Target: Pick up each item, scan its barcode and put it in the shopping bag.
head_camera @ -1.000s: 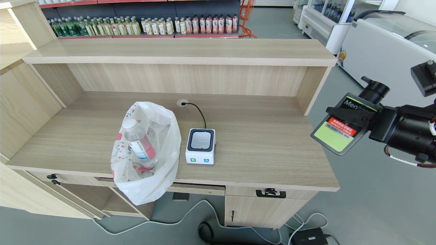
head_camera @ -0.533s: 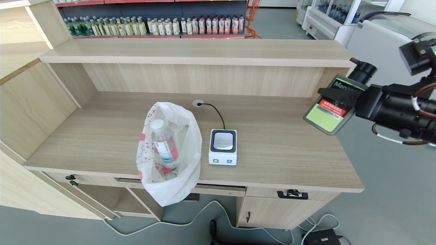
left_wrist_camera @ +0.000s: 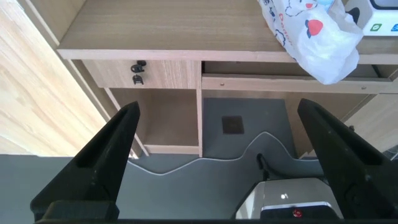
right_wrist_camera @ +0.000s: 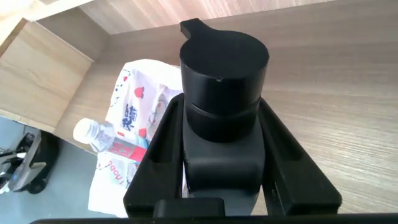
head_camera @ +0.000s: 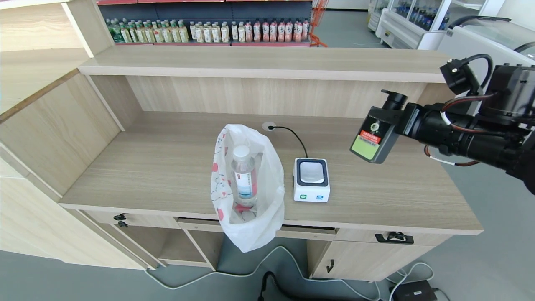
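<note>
Holds the right arm [head_camera: 468, 133] out roughly level, forearm pointing toward the robot's left, cables looped over the wrist. Clamps the right gripper [head_camera: 388, 123] on a dark pump-cap bottle [head_camera: 370, 140], one finger on each side of its neck, the bottle tilted. Carries the left gripper [left_wrist_camera: 217, 155] low and angled downward, fingers [left_wrist_camera: 106, 162] spread wide apart.

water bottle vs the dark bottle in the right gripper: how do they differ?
The water bottle is clear with a white cap; the dark bottle is opaque grey with a black cap. The water bottle stands inside the shopping bag on the counter; the dark bottle is held tilted above the counter by the right gripper. Both carry labels with red.
</note>
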{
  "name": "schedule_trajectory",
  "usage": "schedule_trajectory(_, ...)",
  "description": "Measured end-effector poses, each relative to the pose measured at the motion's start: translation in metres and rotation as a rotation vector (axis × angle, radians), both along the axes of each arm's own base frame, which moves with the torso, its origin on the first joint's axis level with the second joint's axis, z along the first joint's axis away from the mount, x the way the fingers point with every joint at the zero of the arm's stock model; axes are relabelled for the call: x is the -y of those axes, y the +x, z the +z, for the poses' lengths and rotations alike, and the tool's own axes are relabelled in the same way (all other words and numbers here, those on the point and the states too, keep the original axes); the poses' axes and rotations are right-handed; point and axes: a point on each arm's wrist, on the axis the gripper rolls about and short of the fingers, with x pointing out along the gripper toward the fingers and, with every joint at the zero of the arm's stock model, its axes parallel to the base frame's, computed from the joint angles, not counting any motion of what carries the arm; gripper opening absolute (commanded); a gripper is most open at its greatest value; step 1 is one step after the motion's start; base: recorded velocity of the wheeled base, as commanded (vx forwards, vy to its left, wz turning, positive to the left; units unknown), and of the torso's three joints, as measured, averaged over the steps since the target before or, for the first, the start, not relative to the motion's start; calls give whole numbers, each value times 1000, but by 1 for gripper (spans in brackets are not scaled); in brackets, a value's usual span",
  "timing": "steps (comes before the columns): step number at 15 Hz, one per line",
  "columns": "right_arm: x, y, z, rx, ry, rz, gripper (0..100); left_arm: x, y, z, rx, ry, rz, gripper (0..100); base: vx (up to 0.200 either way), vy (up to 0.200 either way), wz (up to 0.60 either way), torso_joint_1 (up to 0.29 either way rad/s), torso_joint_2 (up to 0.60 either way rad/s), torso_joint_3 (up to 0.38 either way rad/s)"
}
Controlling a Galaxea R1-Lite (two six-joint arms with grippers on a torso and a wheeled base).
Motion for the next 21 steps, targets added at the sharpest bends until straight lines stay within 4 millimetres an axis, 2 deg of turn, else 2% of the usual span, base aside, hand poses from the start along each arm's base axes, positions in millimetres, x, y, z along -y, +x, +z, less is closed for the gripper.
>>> schedule_trajectory(4,-9,12,-16,-57,15,15,0,0,0,0,0,0,2,100,0,0,0,0,0,0)
schedule_trajectory(6,-13,19,-21,-15,26,20,0,0,0,0,0,0,-1,100,0,0,0,0,0,0)
schedule_trajectory(11,-23,31,-43,-44,14,2,0,0,0,0,0,0,-1,100,0,0,0,0,0,0)
schedule_trajectory(13,-24,36,-46,-18,23,-1,0,0,0,0,0,-1,1,100,0,0,0,0,0,0)
schedule_trajectory(21,-52,46,-60,53,-2,75,0,0,0,0,0,-3,0,100,0,0,0,0,0,0)
